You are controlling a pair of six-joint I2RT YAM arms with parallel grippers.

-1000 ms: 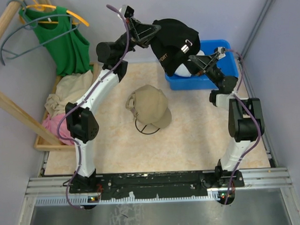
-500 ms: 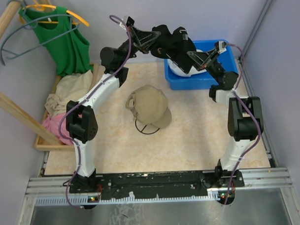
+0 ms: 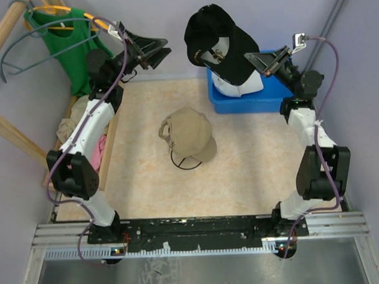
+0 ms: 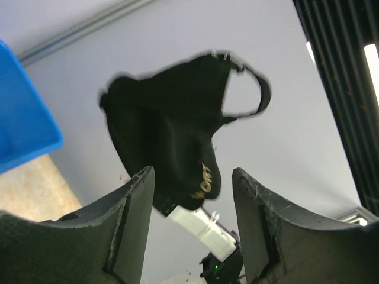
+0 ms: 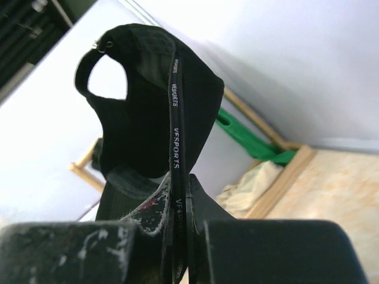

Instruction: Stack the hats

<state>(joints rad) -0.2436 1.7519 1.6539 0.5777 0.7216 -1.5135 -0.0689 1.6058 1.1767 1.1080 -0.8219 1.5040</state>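
Tabletop: tan, speckled. Blue bin at far right corner, white cap inside. Black cap hangs above the bin, edge pinched tight between right fingers; band reads "VESPORTS", gold "…ORT" outside. Tan cap lies mid-tabletop. Left fingers spread, empty, well apart from black cap.

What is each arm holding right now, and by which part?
Right gripper: the black cap, jaws shut on its fabric edge. Left gripper: nothing, jaws open.

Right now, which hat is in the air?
The black hat, in the right gripper. The tan hat lies on the table, the white hat in the bin.
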